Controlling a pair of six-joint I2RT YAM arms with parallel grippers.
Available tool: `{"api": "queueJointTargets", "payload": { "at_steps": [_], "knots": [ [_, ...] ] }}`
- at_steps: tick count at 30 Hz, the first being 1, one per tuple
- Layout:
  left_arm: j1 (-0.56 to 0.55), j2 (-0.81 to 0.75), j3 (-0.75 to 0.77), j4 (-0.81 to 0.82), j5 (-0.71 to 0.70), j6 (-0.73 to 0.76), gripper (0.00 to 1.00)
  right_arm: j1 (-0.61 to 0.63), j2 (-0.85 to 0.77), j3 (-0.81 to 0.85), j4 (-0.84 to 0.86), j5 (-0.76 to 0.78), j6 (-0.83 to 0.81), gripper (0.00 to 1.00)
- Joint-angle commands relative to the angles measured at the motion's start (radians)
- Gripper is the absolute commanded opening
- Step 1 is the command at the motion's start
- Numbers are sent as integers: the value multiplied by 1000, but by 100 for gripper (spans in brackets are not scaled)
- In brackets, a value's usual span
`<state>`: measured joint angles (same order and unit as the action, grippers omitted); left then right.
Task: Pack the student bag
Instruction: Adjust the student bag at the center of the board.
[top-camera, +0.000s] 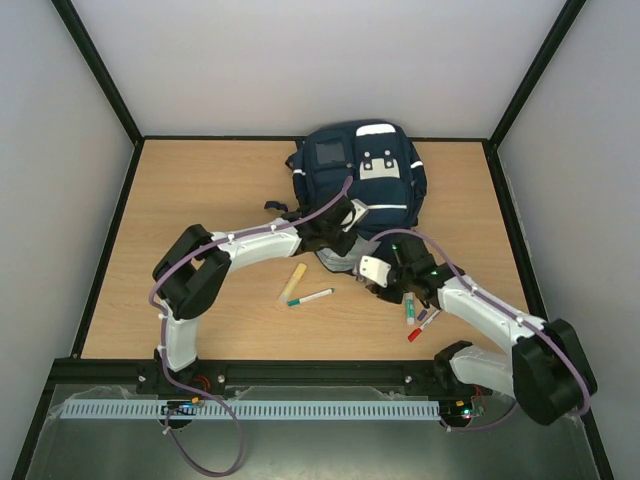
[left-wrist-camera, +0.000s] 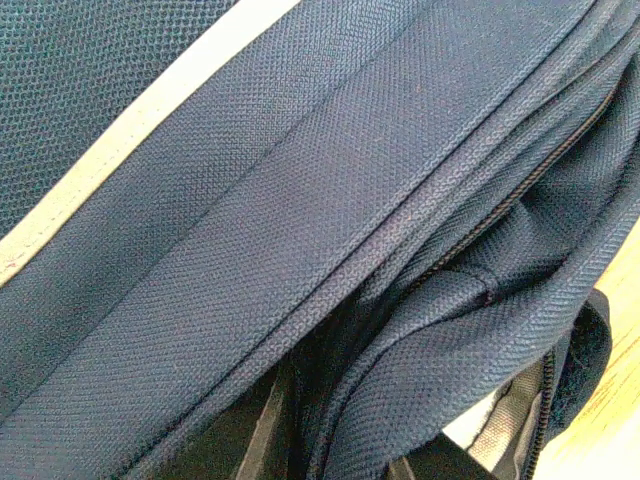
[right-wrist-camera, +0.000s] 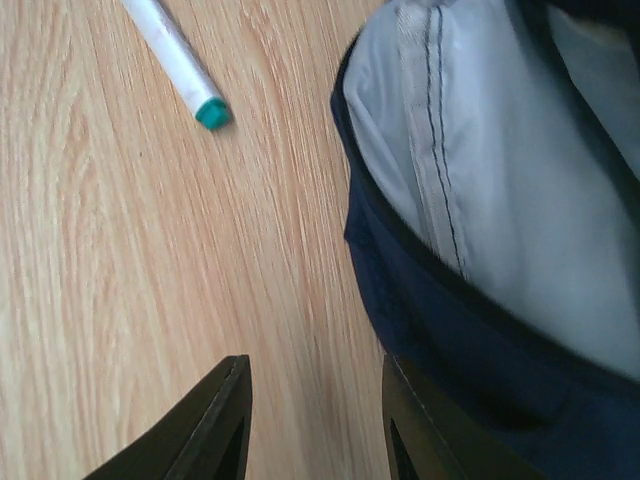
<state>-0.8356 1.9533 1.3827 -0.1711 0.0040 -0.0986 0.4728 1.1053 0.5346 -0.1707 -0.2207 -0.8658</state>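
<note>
Seemingly loading is in hand: the student bag (top-camera: 360, 170) lies right of the right tool (right-wrist-camera: 315, 365), which is parted and empty. The left tool (top-camera: 348, 218) is pressed into its fabric, its opening untellable. Next, the green-capped marker (right-wrist-camera: 212, 112) ahead-left should be grasped.

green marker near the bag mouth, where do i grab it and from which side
Take the green marker at mid-barrel, from straight above, closing across its thin width. It lies flat on the table, with bare wood on either side there.
</note>
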Motion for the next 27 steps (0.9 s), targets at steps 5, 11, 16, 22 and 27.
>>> {"api": "queueJointTargets", "payload": {
  "at_steps": [5, 11, 16, 22, 27],
  "knots": [
    [17, -69, -5, 40, -1, -60, 19, 112, 176, 151, 67, 123, -81, 44],
    [28, -119, 22, 33, 23, -71, 19, 142, 272, 225, 61, 141, -137, 46],
    [40, -124, 59, 14, 52, -73, 19, 159, 329, 242, 42, 151, -188, 43],
    [45, -117, 84, -5, 60, -66, 19, 162, 362, 233, 24, 162, -222, 37],
    [47, -119, 89, -8, 67, -67, 19, 162, 416, 224, 60, 208, -221, 35]
  ]
}}
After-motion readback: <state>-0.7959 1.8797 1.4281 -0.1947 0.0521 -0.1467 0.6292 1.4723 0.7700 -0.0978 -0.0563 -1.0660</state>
